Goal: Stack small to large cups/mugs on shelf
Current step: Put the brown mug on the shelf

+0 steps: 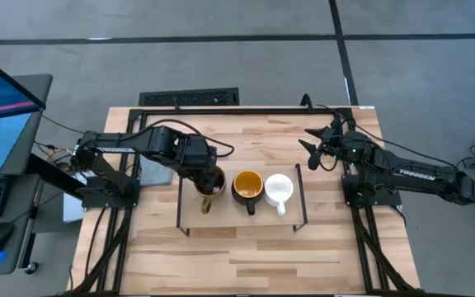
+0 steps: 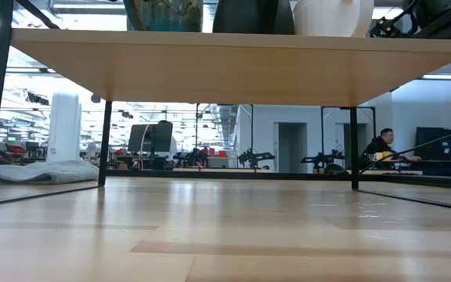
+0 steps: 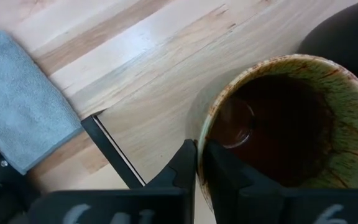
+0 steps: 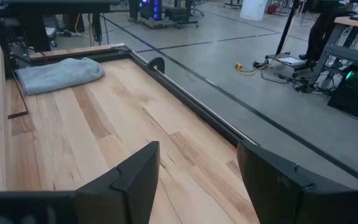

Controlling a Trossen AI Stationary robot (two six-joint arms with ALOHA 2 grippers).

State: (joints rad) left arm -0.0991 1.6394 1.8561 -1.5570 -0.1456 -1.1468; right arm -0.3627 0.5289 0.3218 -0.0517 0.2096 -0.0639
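The shelf [image 2: 233, 66] spans the upper frame, seen from below. Three mug bases stand on it: olive-brown mug [image 2: 163, 14] left, dark mug [image 2: 250, 14] centre, white mug [image 2: 331, 16] right. A seated person [image 2: 380, 147] is far right.

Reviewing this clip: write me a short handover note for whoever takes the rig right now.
Left claw: shut on the rim of the olive-brown mug at the shelf's left end.
Right claw: open, empty, parked over the table beyond the shelf's right end.
Dark mug sits mid-shelf, white mug on the right; all three are in a row by size.
Left: release the olive-brown mug and pull the left arm clear.
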